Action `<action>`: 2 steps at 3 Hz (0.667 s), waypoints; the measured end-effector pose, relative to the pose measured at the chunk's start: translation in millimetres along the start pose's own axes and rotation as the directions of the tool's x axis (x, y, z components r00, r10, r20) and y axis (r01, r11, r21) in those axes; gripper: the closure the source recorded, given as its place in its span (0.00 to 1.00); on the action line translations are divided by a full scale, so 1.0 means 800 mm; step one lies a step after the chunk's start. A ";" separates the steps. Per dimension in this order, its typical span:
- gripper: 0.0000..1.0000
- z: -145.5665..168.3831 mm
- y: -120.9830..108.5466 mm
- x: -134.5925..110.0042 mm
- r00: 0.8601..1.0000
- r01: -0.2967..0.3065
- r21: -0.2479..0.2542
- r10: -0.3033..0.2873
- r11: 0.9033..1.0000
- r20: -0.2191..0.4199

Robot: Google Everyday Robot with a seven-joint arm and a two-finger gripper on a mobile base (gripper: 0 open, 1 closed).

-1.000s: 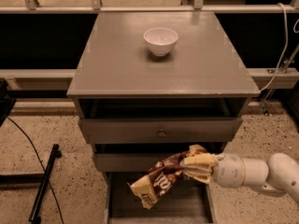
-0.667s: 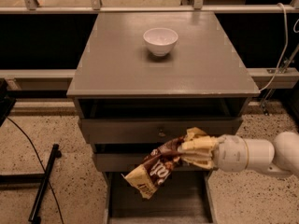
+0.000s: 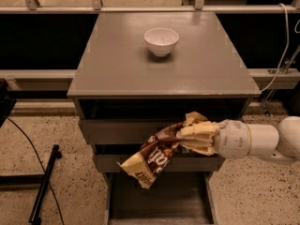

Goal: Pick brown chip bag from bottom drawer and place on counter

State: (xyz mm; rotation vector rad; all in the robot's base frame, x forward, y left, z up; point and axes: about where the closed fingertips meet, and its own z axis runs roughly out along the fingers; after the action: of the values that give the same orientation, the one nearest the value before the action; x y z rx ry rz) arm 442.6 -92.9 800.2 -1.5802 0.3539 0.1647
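So the bag's out of the drawer now. A second ago the brown chip bag (image 3: 154, 156) was hanging low, right over the open bottom drawer (image 3: 159, 205). Since then the arm has lifted it, and it now dangles in front of the two upper drawer fronts, below the counter's (image 3: 122, 64) front edge and a bit right of middle. The gripper (image 3: 194, 137) comes in from the right side and is clamped on the bag's crumpled top end, while the rest droops down and to the left. I can't quite tell how much of the bag is actually between the fingers, it looks like just the top seam.

The pick part looks basically done to me. It needs more height to clear the front edge, then a move inward over the top. The white bowl (image 3: 161, 40) sits toward the back edge near the middle, so the front half looks like the obvious drop spot.
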 end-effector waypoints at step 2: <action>1.00 -0.028 -0.099 0.059 0.983 0.150 0.003 -0.148 0.989 -0.112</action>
State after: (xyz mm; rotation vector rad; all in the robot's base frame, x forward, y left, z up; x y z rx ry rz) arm 510.1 -120.5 861.3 -1.6016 0.3210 -0.0411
